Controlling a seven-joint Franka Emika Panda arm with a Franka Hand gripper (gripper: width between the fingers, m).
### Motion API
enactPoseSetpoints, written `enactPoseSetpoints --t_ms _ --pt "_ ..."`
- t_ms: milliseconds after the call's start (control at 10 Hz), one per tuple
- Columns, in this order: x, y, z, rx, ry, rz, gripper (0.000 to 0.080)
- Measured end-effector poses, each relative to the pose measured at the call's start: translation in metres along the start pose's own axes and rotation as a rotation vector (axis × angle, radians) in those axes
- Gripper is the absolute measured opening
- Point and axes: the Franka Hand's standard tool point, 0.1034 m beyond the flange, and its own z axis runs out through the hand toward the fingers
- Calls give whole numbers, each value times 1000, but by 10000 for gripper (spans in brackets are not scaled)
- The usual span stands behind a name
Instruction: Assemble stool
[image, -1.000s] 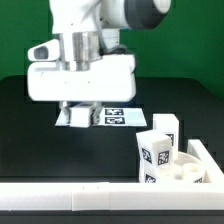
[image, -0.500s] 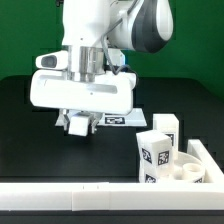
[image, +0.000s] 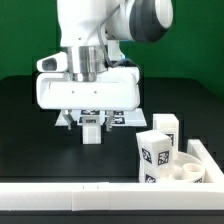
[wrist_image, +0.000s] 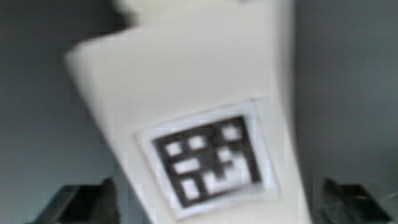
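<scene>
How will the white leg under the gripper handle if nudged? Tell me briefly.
The leg looks like moulded plastic: probably stiff and light. Its blocky, flat faces suggest no rolling. Apparently lying flat inside the open gripper, it might slide if nudged sideways.

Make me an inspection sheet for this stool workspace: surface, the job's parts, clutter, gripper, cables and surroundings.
Surface: black table, bare towards the exterior view's left.
Job's things: one white leg lying flat between the gripper's fingers; round seat in the corner at the exterior view's right, two more legs standing beside it.
Clutter: marker board lying flat behind the gripper; white edge bars along the front and the exterior view's right.
Grippers: gripper open; the wrist view shows fingers standing clear of the leg on both sides.
Cables: a dark one runs down the arm to the gripper.
Surroundings: green backdrop.
</scene>
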Motion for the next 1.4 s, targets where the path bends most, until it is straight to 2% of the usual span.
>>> enactPoseSetpoints --t_ms 100,200,300,400,500,600,700,800,900,1000,1100,1200,1300,1400 --pt "2 -10 -9 36 -126 26 586" --pt "9 -13 -17 38 -232 26 638" --pt "17 -12 -24 38 -332 20 646" --pt "26 -11 -31 21 -417 -6 646" --pt "34 -13 -41 -11 -513 -5 649" --pt "44 -20 -47 -36 -557 3 649" --pt "37 -27 -47 -47 -611 -9 649" --pt "33 -25 -45 -48 -684 -3 649" --pt "36 -22 -44 -48 -717 3 649" --pt "30 -19 -43 -48 -787 7 649" --pt "24 -9 -30 -42 -842 -22 649" --pt "26 -2 -14 -33 -804 -104 649" --pt "27 -4 -3 -28 -744 -183 649" --pt "23 -7 -1 -17 -702 -230 649"
